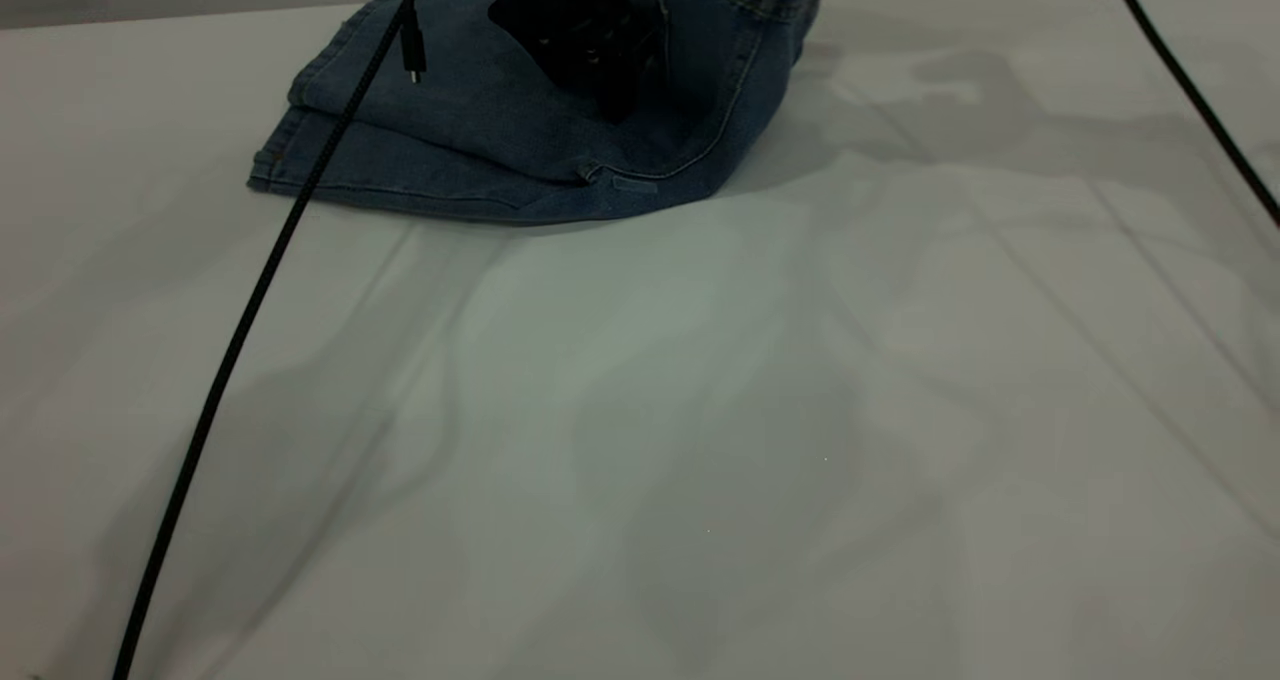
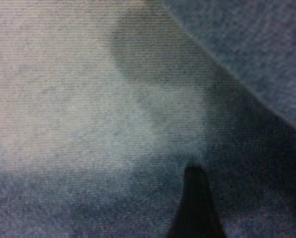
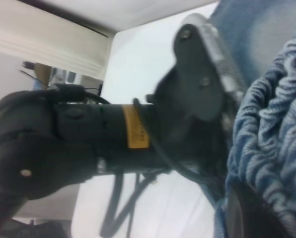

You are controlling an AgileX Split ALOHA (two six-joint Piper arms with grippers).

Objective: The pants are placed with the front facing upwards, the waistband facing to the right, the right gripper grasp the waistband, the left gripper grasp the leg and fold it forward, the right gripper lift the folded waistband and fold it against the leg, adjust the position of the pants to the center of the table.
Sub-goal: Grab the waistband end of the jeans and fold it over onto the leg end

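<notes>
Far left on the tabletop [image 1: 700,410], only a black cable [image 1: 250,300] slanting across. Next along, pants [image 1: 480,130] at the far edge, left of centre, folded into a doubled stack, long axis running left to right, leg hems at the left end. Planted on the middle of them, left gripper [image 1: 590,50], down on the denim; released or clenched, cannot tell from any view. Right of that, denim rearing up off the tabletop and out past the top of the exterior view. Right gripper [image 3: 247,210] nowhere in that view; shows only on its own wrist camera, with the waistband [image 3: 272,114] bunched right against it, jaws apparently clamped on those gathers. Far right, a second cable [image 1: 1190,90].

So, the hinge of the coming move: waistband up at the right end, legs flat to the left, right gripper by far the nearer to the band. Looks like a sweep leftward along the long axis, laying band onto leg. One risk, as a guess: left gripper parked square in that path, probably needing to clear out first.

View against view: exterior gives the lie of the whole stack but cuts off the raised end. Left wrist gives only close denim, a pale patch [image 2: 88,99] and one dark point of the gripper, suggesting contact. Right wrist alone shows the ruched band, plus the left arm [image 3: 88,134] beyond it.
</notes>
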